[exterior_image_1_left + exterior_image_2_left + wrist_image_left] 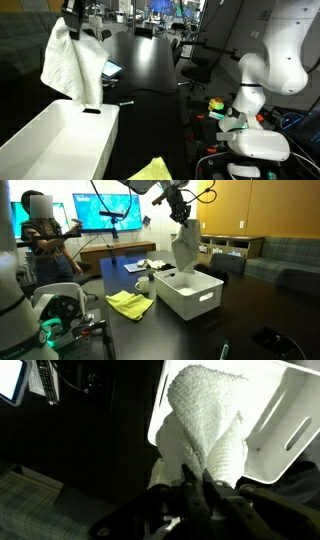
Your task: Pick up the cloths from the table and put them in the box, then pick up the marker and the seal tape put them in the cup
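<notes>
My gripper [197, 477] is shut on the off-white cloth [205, 422], which hangs limp from it above the white box [285, 420]. In both exterior views the cloth [72, 62] [184, 248] dangles over the box [50, 140] [205, 298], its lower end near the rim. The gripper [180, 213] is high above the table. The yellow cloth [128, 303] [152, 170] lies crumpled on the dark table next to the box. A white cup [142, 282] stands just beside the box. A marker [224, 351] lies near the table's front edge. The seal tape does not show.
A person [45, 235] stands at the far side before screens. A tablet [110, 69] lies on the table behind the cloth. The robot base [265, 75] and cables stand beside the table. A sofa [285, 252] is off to one side.
</notes>
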Tool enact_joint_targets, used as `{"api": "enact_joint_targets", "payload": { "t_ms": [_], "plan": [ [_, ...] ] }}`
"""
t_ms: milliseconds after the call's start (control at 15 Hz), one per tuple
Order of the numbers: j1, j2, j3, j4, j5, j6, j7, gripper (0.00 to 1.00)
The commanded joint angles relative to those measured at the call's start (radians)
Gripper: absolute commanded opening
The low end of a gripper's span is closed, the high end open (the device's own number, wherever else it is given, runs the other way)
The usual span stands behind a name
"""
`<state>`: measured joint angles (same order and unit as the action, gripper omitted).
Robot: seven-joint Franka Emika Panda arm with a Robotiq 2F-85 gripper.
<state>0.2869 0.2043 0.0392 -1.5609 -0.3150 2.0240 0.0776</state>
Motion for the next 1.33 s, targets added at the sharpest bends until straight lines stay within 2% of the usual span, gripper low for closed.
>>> {"api": "enact_joint_targets", "payload": {
  "t_ms": [0,267,333,400,467,667,800,1000,1267],
  "plan": [
    [-0.014,0.128,0.044,0.168,-0.005,-0.036,-0.002,0.03],
    [0.002,0.205,0.065,0.233,0.004,-0.035,-0.019,0.04],
    [0.003,0.227,0.071,0.25,0.014,-0.039,-0.026,0.34],
    [0.004,0.232,0.073,0.249,0.014,-0.029,-0.026,0.35],
    [0.002,0.235,0.075,0.245,0.018,-0.022,-0.026,0.41],
    [-0.005,0.225,0.073,0.206,0.019,0.009,-0.021,0.66],
    [-0.023,0.194,0.068,0.141,0.022,0.05,-0.022,0.79],
    [-0.083,0.13,0.059,-0.019,0.045,0.139,-0.046,0.99],
    [-0.18,0.082,0.038,-0.227,0.102,0.276,-0.092,1.0]
  ]
}}
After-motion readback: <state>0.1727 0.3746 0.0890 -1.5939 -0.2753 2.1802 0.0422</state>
